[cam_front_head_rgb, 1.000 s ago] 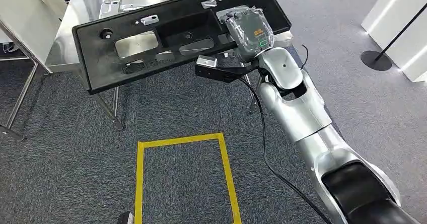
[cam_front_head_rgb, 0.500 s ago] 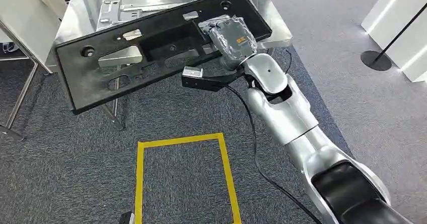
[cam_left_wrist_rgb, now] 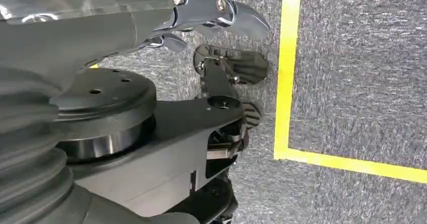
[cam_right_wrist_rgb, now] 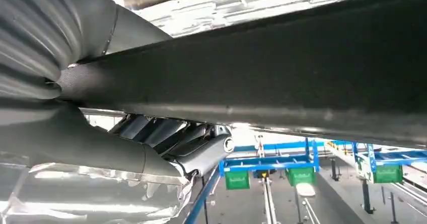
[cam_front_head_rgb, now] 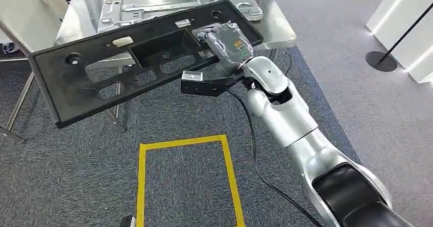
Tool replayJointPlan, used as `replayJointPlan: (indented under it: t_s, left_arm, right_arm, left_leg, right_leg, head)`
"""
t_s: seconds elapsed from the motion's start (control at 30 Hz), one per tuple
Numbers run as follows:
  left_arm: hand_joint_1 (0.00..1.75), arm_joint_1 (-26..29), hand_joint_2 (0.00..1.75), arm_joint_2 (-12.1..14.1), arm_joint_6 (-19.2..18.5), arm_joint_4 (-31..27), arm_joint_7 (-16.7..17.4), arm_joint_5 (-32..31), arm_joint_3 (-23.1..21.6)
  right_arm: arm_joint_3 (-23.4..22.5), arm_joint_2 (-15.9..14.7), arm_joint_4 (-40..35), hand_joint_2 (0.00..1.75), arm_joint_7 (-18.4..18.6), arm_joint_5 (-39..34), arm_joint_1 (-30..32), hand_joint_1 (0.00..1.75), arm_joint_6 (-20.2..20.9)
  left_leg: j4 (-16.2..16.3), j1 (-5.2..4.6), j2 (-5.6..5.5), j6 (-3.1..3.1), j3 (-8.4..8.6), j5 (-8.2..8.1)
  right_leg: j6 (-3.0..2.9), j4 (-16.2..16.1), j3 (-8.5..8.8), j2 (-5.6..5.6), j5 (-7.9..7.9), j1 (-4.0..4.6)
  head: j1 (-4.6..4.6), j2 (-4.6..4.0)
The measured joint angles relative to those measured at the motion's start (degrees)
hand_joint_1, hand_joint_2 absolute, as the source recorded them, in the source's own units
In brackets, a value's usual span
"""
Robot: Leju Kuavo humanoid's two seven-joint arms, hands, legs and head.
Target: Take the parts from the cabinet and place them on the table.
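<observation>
The robot is carrying a part to the table: its right hand [cam_front_head_rgb: 230, 43] is gripping a long black panel [cam_front_head_rgb: 138, 64] near one end, fingers wrapped under the edge and thumb on top, so the panel is hanging tilted in the air, partly over the near edge of the steel table [cam_front_head_rgb: 278, 28] and partly over the carpet [cam_front_head_rgb: 76, 160]. The placing step looks to be in hand, not yet done; the next move calls for bringing the panel further over the tabletop, levelling it, and lowering it beside or onto the grey metal part [cam_front_head_rgb: 168, 5] already lying there, before the fingers let go. Held at one end only, the panel's far end is likely to swing or sag, so a slow move seems wise. The panel is matt black moulded plastic, flat and rectangular with a raised rim, several cut-out slots and round holes. The table is brushed, reflective steel on thin legs; the metal part is pale stamped sheet with ribs. The carpet is dark grey and coarse, marked with a yellow tape rectangle [cam_front_head_rgb: 140, 181]. The left hand [cam_left_wrist_rgb: 221, 17] is hanging over the carpet, holding nothing, fingers loosely apart.
</observation>
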Motion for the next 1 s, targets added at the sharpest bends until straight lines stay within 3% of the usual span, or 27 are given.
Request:
replayJointPlan:
  t_s: [1.0]
  left_arm:
    - [0.0,0.1,1.75,0.0,0.5,0.0,0.1,-0.8,-0.2]
  right_arm:
    - [-0.2,0.1,1.2,1.75,-1.0,-3.9,0.6,1.75,1.4]
  left_leg:
    - [0.0,0.0,0.01,0.0,0.0,0.0]
  right_leg:
    - [0.0,0.0,-0.02,0.0,0.0,0.0]
  head:
    - [0.0,0.02]
